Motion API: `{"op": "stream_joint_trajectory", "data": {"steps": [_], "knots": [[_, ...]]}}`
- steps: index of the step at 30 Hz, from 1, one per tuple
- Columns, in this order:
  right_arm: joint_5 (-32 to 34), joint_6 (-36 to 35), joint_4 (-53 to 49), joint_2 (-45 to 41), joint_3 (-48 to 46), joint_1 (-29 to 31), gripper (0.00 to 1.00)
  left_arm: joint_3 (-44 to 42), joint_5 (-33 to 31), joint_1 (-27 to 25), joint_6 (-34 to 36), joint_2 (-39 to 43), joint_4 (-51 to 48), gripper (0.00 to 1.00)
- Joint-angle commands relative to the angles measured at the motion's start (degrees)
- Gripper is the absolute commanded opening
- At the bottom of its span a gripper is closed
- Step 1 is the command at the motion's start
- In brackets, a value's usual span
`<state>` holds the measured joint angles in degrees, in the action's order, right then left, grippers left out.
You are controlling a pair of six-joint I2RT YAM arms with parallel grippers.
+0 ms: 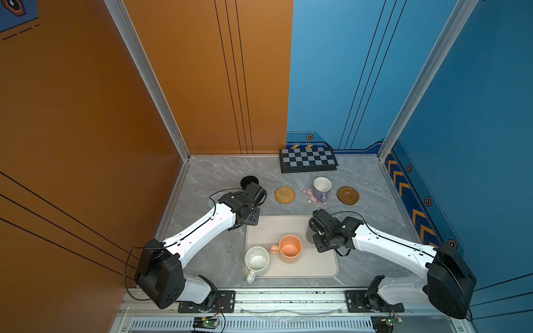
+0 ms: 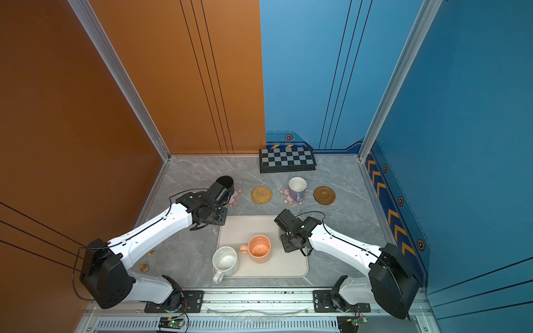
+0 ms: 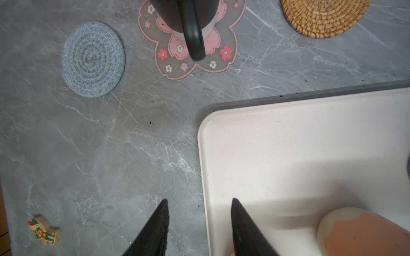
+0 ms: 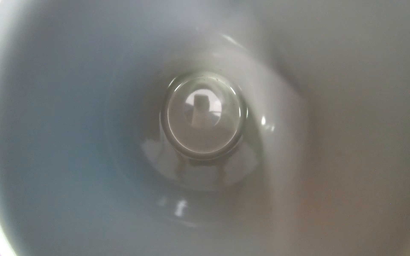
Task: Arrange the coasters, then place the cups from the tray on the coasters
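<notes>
Left claw [image 3: 199, 200] half-open, empty, over tray [image 3: 288, 144] edge.

Looks like a robotics lab test cell rather than a lived-in room. Boxed in by flat printed orange wall panels [image 1: 72, 115] and blue wall panels [image 1: 476, 115], joined at bare aluminium posts [image 1: 150, 86]. Floored with a grey marble-print bench [image 1: 219, 178]. Anchored well behind the left claw [image 3: 199, 199] by a metal rail [image 1: 288, 297] carrying a white-and-black left arm [image 1: 199, 230] and right arm [image 1: 389, 245], with exposed circuit boards [image 1: 206, 322] and loose wires beside it. Furnished far beyond that claw with a chessboard [image 1: 308, 159] against the back wall.
</notes>
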<state>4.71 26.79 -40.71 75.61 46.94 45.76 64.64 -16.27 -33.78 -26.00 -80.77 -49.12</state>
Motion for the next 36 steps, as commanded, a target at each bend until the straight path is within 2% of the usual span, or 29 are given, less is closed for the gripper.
{"op": "stream_joint_trajectory", "data": {"steps": [1, 11, 17, 26, 31, 32, 36], "knots": [[2.81, -0.15, 0.19, -2.33, 1.36, 0.3, 0.0, -0.52, 0.57, 0.56, -0.8, 1.13, -0.39, 0.47], [7.17, -1.72, 0.26, -6.08, 2.77, -0.09, 0.0, -0.91, 0.19, 0.5, -1.75, 1.32, -0.38, 0.47], [7.45, -3.3, 1.26, -7.45, 2.71, -0.79, 0.0, -1.18, -0.21, 0.51, -2.08, 1.41, -0.36, 0.47], [1.92, -1.9, 2.33, -6.25, -0.26, -1.32, 0.0, -1.84, -0.59, 0.54, -2.04, 1.5, -0.24, 0.47], [1.78, 0.85, 3.51, -7.89, -3.6, 0.6, 0.0, -1.72, -0.54, 0.51, -2.03, 1.57, -0.35, 0.47], [2.04, 1.68, 3.14, -8.56, -4.11, 0.8, 0.01, -1.67, -0.48, 0.5, -1.95, 1.63, -0.35, 0.47], [0.14, 3.01, 1.63, -10.44, -5.06, 0.89, 0.25, -1.54, -0.61, 0.56, -1.89, 1.85, -0.23, 0.47]]}}
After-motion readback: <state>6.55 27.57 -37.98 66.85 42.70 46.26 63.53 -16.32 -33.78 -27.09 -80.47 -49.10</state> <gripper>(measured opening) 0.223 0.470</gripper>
